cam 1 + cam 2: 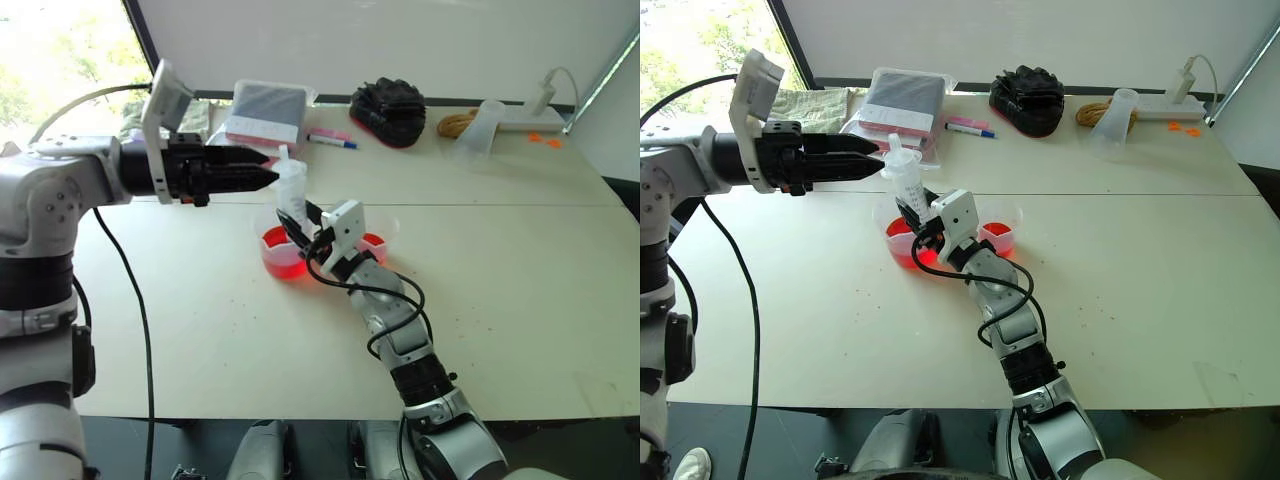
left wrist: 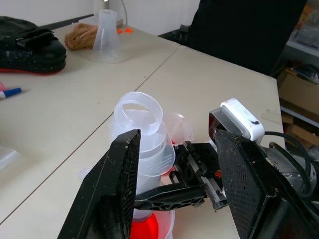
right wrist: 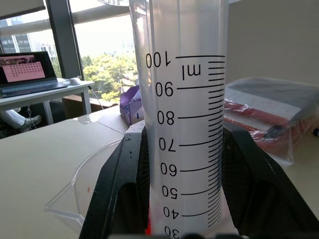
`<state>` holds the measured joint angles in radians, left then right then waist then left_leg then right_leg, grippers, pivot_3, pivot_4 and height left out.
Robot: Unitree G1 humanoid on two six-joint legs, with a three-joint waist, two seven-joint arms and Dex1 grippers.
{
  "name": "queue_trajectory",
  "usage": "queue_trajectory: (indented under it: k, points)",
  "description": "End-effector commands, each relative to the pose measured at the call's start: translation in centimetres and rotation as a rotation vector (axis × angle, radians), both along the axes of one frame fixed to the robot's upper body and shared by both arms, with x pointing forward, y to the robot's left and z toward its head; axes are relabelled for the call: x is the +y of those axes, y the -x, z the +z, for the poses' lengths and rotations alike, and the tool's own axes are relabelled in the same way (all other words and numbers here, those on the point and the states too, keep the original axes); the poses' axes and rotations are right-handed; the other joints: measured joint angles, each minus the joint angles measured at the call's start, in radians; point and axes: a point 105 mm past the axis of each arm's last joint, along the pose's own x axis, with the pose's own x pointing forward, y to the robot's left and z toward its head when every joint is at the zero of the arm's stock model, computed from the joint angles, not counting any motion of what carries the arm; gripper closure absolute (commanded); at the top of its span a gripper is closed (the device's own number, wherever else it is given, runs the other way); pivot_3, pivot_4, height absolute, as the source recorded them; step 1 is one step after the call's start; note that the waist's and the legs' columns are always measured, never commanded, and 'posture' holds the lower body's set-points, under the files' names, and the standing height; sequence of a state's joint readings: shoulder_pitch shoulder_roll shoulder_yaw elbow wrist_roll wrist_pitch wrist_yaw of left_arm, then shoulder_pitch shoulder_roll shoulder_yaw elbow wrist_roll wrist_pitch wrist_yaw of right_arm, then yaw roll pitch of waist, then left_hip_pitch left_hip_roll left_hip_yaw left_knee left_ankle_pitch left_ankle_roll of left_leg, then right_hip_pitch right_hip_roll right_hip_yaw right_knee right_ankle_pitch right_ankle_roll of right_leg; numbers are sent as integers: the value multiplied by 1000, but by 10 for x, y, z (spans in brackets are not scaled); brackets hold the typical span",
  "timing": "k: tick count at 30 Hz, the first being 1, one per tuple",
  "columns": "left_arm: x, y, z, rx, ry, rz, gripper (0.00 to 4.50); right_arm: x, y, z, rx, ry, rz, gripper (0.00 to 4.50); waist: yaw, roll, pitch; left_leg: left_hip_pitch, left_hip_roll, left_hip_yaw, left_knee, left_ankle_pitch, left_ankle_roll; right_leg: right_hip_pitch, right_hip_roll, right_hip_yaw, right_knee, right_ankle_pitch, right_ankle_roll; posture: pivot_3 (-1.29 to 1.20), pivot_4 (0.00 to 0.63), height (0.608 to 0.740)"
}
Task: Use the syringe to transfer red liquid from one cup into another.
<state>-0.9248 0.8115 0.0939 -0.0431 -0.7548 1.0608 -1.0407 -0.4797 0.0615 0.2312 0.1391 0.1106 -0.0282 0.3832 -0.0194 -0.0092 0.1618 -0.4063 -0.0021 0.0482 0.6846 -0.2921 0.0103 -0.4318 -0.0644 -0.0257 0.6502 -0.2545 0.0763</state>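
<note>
A pale table (image 1: 520, 300) spans the scene w/ two robot arms over it. The left gripper (image 1: 268, 168) reaches in from the left, level, fingers spread apart and holding nothing, tips just beside the top of the syringe (image 1: 905, 183). The right gripper (image 1: 925, 222) comes up from the near edge, clamped on the syringe barrel, holding it near upright, w/ its bottom end over the wider cup (image 1: 283, 252). That cup sits mid-table w/ red liquid (image 1: 280, 262) in it. The narrower cup (image 1: 1002, 232) is just beside it on the right, also red at the bottom. Along the far edge: a plastic-wrapped flat box (image 1: 266, 110), a black glove (image 1: 390, 108), an upturned clear cup (image 1: 478, 128), a coil of rope (image 1: 456, 124), a pink marker (image 1: 331, 139) and a blue-capped white one.
</note>
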Motion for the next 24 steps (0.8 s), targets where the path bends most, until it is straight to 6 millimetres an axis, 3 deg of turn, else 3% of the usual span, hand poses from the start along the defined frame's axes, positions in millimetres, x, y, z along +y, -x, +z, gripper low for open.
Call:
queue_trajectory:
  k: [1, 14, 17, 21, 24]
  points:
    - [-5, 3, 7, -48, 4, -21, 2068, 5, 4, 9, -34, -8, 20, 3142, 0, 0, 0, 0, 0, 0, 0, 0, 0, 0, 0, 0, 0, 0, 0, 0, 150, 740]
    - [-24, -4, -3, -40, 18, -43, 2068, 5, 6, 10, -39, -2, 24, 3142, 0, 0, 0, 0, 0, 0, 0, 0, 0, 0, 0, 0, 0, 0, 0, 0, 150, 740]
    - [-26, -7, -5, -40, 21, -30, 2896, 5, 6, 10, -39, 1, 25, 3142, 1, 0, 0, 0, 0, 0, 0, 0, 0, 0, 0, 0, 0, 0, 0, 0, 150, 740]
    - [-27, -8, -6, -42, 24, -27, 4469, 5, 7, 9, -38, 2, 29, 3142, 1, 0, 0, 0, 0, 0, 0, 0, 0, 0, 0, 0, 0, 0, 0, 0, 150, 740]
    - [-28, -7, -8, -38, 14, -33, 4469, 6, 9, 8, -36, 2, 33, 3142, 1, 0, 0, 1, 0, 0, 0, 0, -1, 0, 0, 0, 0, 0, 0, 0, 150, 740]
